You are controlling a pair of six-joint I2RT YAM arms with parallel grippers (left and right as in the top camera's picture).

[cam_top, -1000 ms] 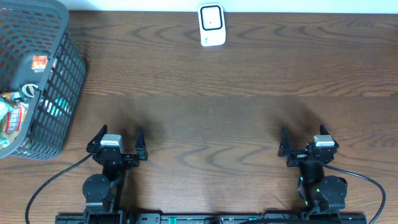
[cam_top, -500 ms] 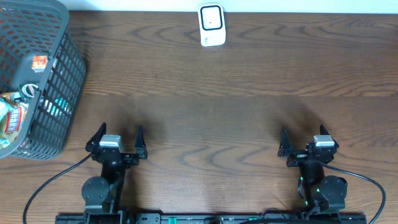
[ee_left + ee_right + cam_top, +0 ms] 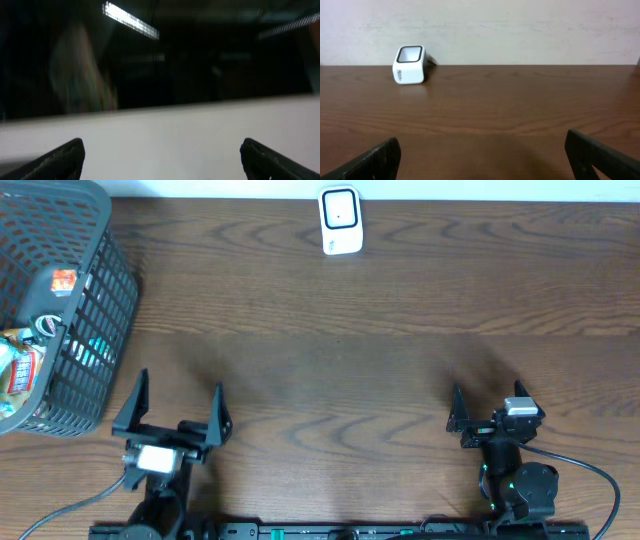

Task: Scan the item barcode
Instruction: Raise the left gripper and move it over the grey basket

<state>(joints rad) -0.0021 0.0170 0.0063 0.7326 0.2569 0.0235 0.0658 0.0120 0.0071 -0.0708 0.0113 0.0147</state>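
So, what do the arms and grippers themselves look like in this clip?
Both arms are black with rounded joint housings. The left gripper and right gripper each have two black, tapering, pointed fingers and a pale grey block behind them. A thin black cable runs off the right arm, whose base shows small green lights.

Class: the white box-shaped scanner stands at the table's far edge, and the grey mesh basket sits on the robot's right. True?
Not quite: the overhead view shows the grey mesh basket on the robot's left. The white box-shaped scanner does stand at the table's far edge.
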